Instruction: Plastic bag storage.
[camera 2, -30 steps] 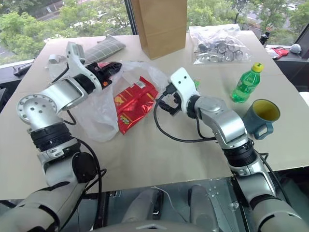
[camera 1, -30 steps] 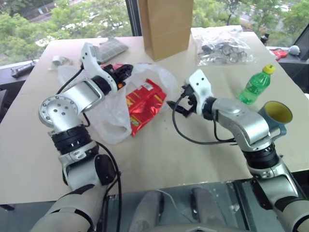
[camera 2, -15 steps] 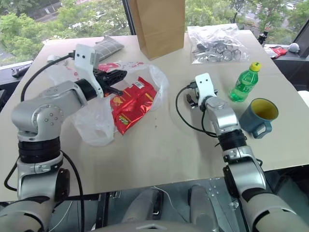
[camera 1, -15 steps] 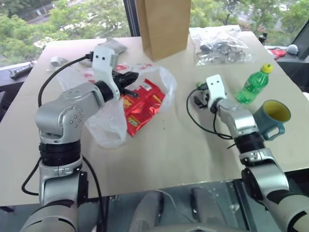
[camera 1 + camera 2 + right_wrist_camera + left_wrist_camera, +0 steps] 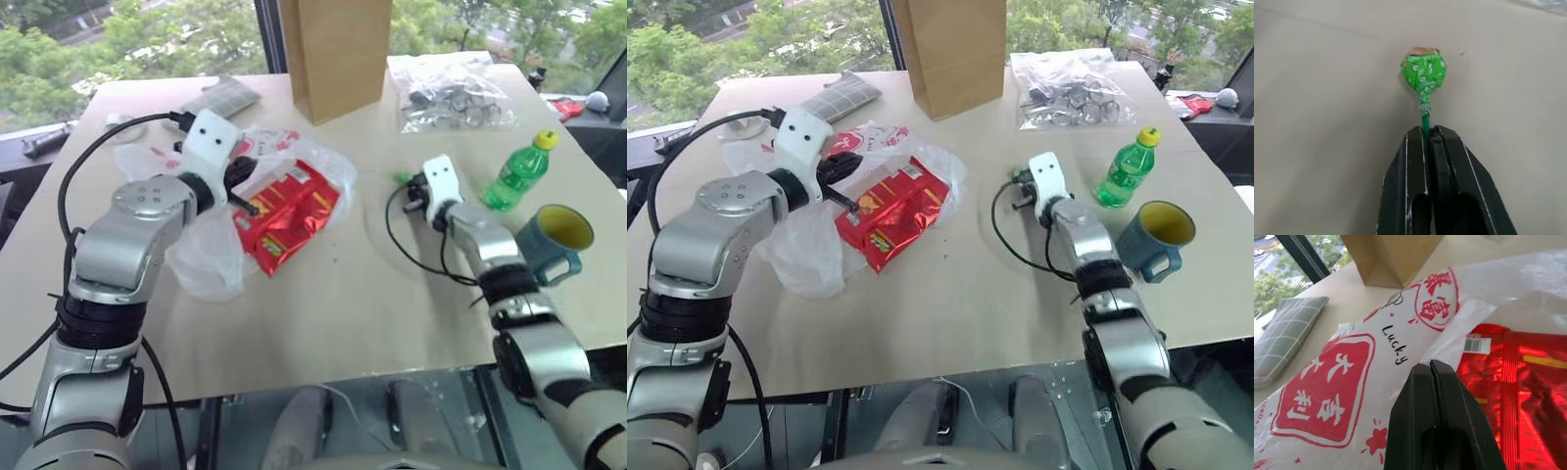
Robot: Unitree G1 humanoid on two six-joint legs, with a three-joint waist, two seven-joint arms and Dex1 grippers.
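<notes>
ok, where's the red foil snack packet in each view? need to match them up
Left eye: red foil snack packet left of centre, in the plastic bag mouth.
Right eye: same spot.
Left wrist: behind the bag film.
Right wrist: not in it.
Shared landmark: brown paper bag, also in left wrist.

Two arms in silver-grey metal segments with black ribbed joint collars. White plastic camera housing on each wrist, the left housing [image 5: 210, 139] with two small dark dots on its face, the right housing [image 5: 439, 178] the same. Black cable looping from each housing back along the forearm. Left gripper [image 5: 1432, 369] and right gripper [image 5: 1429, 133]: matte black, tapered flat fingers.
</notes>
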